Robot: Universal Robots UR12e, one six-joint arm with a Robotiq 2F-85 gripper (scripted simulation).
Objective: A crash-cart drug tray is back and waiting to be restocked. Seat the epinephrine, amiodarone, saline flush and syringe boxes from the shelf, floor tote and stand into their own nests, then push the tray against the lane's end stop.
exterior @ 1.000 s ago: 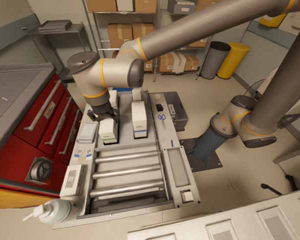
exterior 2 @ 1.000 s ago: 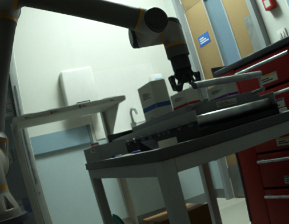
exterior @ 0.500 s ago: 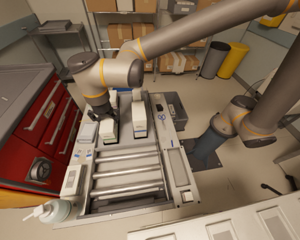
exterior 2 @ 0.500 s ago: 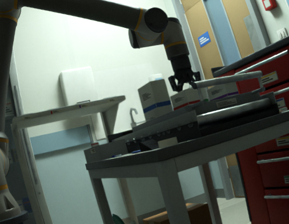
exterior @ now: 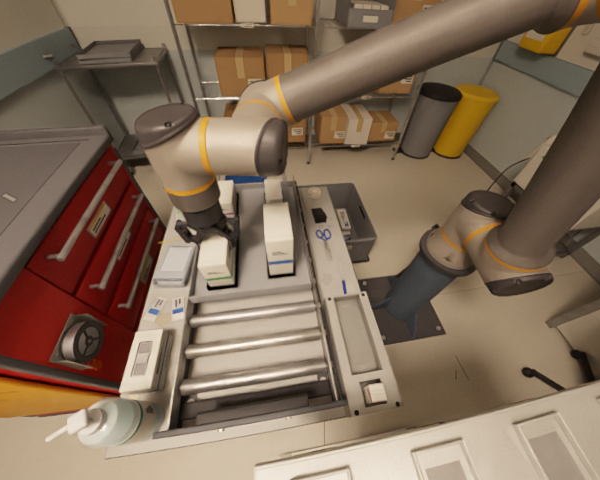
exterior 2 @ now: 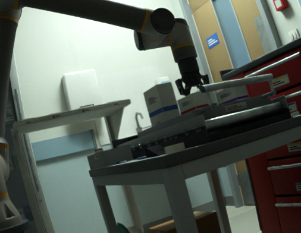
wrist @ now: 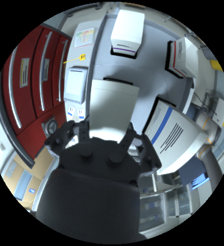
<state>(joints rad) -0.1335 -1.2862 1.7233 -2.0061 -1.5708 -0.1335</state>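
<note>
A white box with a green stripe [exterior: 217,259] [wrist: 112,110] stands in the near left nest of the grey tray [exterior: 252,248], and my gripper [exterior: 207,235] [wrist: 107,134] grips it by its upper end, one finger on either side. To its right, a taller box with a blue stripe [exterior: 278,238] [wrist: 172,134] [exterior 2: 161,104] stands in the near right nest. A box with a purple stripe [wrist: 127,28] and one with a red stripe [wrist: 184,57] [exterior 2: 194,102] sit in the far nests. The tray rests at the far end of the roller lane [exterior: 256,336].
A red drawer cart [exterior: 78,248] stands close on the left of the lane. A grey tote [exterior: 352,217] sits on the floor to the right, past a side shelf with blue scissors [exterior: 323,236]. A flat white device [exterior: 175,264] lies on the left rail.
</note>
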